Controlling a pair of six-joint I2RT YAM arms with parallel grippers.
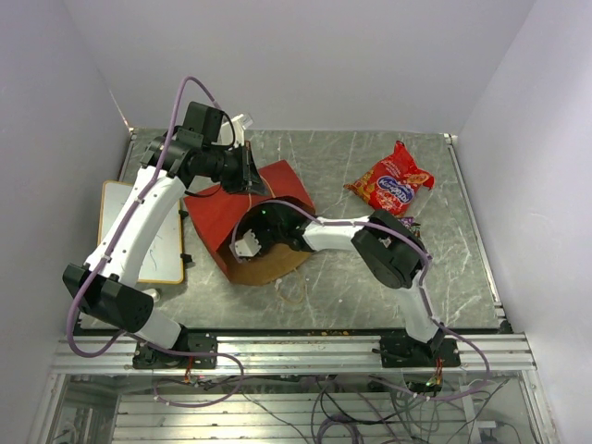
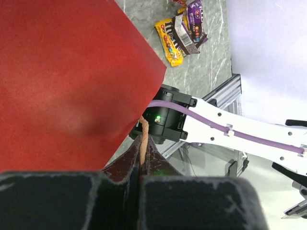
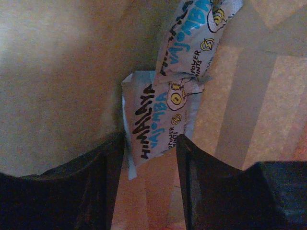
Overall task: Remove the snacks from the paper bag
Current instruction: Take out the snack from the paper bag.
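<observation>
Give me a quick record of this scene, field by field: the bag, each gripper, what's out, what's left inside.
bag: red, on its side, mouth toward the arms
left gripper: shut on handle
right gripper: inside bag, jaws open either side of a mint packet
also inside: second mint packet
out on table: chip bag; candy packets
beside bag: whiteboard

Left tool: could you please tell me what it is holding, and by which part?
The left tool is shut on the paper bag, pinching its thin twisted handle.
</observation>
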